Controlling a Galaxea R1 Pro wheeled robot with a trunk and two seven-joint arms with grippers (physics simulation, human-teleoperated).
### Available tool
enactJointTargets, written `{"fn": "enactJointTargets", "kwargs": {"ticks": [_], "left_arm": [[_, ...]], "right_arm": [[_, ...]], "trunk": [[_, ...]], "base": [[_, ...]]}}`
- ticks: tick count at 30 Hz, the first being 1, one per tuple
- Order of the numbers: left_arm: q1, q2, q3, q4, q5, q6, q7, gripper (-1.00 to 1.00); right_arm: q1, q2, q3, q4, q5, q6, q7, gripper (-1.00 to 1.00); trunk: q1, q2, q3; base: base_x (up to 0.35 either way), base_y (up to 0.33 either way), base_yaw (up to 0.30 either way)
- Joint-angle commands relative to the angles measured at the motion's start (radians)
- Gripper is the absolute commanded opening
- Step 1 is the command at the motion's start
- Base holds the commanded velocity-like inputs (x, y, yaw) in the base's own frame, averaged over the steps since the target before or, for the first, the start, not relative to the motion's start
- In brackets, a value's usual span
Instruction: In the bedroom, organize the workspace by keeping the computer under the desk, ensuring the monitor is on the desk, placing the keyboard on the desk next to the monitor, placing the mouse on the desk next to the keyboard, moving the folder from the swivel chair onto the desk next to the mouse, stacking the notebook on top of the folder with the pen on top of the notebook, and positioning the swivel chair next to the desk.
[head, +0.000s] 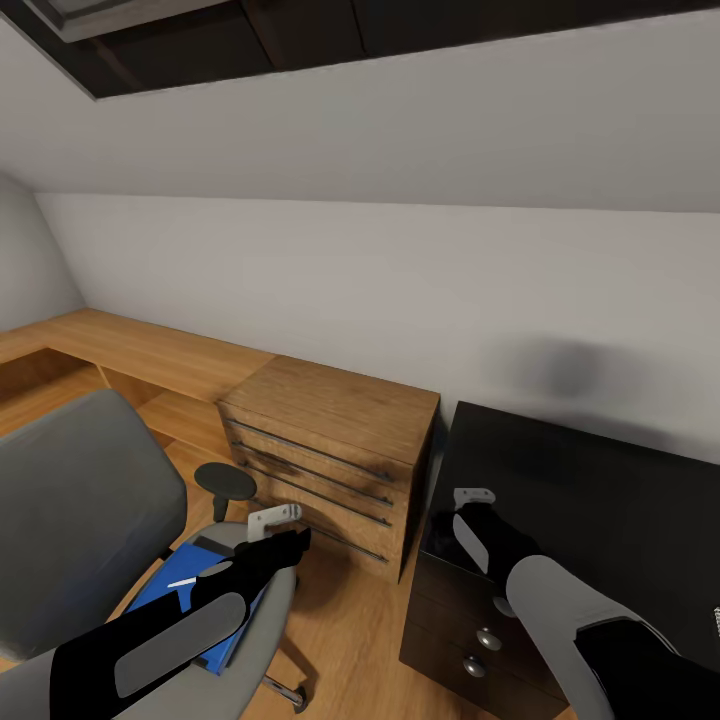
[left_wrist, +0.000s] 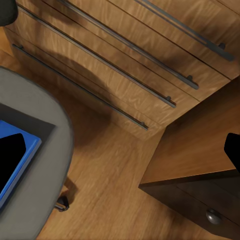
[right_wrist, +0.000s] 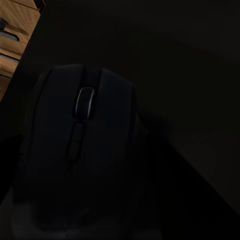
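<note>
Mouse (right_wrist: 82, 150) lies on the black desk (head: 600, 500), directly ahead of the right gripper (head: 470, 520); jaw state unreadable. Folder (head: 185, 590) lies on swivel chair (head: 70, 500) seat, beneath the left gripper (head: 285, 535); jaw state unreadable there too.

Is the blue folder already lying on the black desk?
No, the blue folder lies on the grey swivel chair, apart from the black desk.

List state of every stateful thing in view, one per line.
folder: flat on the chair seat, under the left arm
swivel chair: upright, beside the wooden drawer unit
wooden drawer unit: drawers closed
desk: drawers closed
mouse: close before the right pincer, grip unclear
left pincer: open or shut unclear
</note>
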Motion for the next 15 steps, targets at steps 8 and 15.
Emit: {"fn": "enactJointTargets", "kwargs": {"ticks": [8, 15], "left_arm": [[-0.002, 0.001, -0.002, 0.01, 0.001, 0.004, 0.005, 1.0], [-0.002, 0.001, -0.001, 0.028, 0.003, 0.004, 0.005, 1.0]], "right_arm": [[0.0, -0.001, 0.009, 0.01, -0.022, 0.004, -0.009, -1.0], [0.0, -0.003, 0.0, 0.005, -0.023, -0.001, -0.007, -1.0]], "trunk": [[0.0, -0.001, -0.001], [-0.015, 0.027, 0.011]], "base": [[0.0, 0.0, 0.0], [0.0, 0.0, 0.0]]}}
